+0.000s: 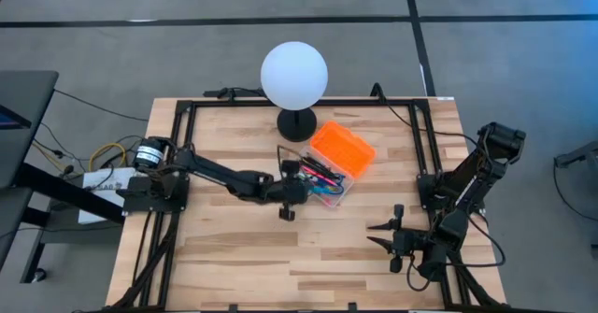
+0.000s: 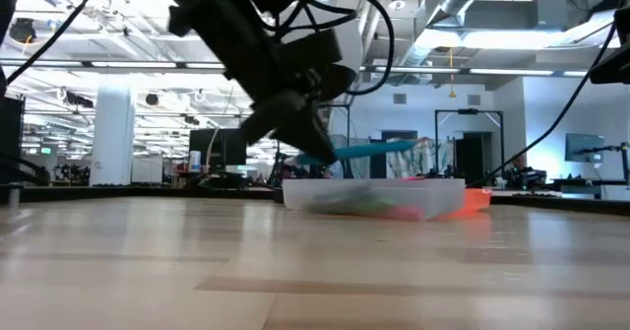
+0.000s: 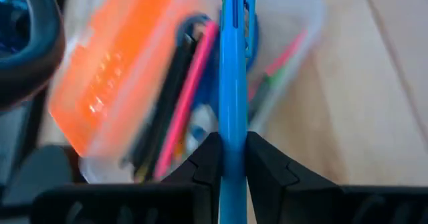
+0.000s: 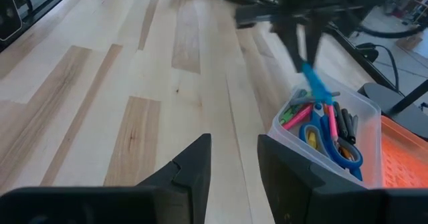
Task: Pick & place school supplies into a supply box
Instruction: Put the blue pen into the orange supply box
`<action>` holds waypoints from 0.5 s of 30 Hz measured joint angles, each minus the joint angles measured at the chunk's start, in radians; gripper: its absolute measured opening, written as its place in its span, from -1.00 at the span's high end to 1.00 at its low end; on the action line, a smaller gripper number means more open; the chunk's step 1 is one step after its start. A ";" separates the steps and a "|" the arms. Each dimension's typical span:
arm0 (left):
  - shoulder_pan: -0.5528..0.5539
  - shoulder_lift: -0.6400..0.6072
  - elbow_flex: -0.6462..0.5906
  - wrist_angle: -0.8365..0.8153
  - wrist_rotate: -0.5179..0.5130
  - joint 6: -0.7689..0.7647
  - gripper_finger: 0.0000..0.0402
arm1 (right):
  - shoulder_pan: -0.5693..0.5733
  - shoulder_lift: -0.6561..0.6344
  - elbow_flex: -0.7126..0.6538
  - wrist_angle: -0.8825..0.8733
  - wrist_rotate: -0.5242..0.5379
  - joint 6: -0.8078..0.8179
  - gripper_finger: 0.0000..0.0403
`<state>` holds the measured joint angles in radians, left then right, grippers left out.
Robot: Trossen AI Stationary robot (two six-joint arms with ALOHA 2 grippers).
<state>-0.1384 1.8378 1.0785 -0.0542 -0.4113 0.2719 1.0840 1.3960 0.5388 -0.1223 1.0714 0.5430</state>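
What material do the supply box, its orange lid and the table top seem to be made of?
Supply box: likely clear plastic, since the pens and scissors show through its wall. Orange lid: looks like translucent plastic with a ribbed surface. Table top: light wood planks with visible grain and joints, smooth finish, probably sealed.

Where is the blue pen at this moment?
The left claw holds the blue pen above the open clear box, near the table's centre in the high view, beside the orange lid.

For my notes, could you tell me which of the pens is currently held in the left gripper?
The blue pen, pinched in the left gripper above the supply box; the others lie inside.
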 joint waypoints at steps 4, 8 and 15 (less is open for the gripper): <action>0.045 0.000 0.000 0.078 0.014 0.092 0.80 | 0.000 0.000 0.000 0.000 0.000 0.000 0.42; 0.096 -0.002 0.001 0.087 0.094 0.167 0.80 | 0.000 0.000 0.000 0.000 0.000 0.000 0.42; 0.170 -0.002 0.001 0.098 0.198 0.129 0.62 | 0.000 0.000 0.000 0.000 0.000 0.000 0.42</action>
<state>0.0311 1.8362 1.0790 0.0441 -0.2133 0.4011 1.0840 1.3960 0.5388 -0.1223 1.0714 0.5430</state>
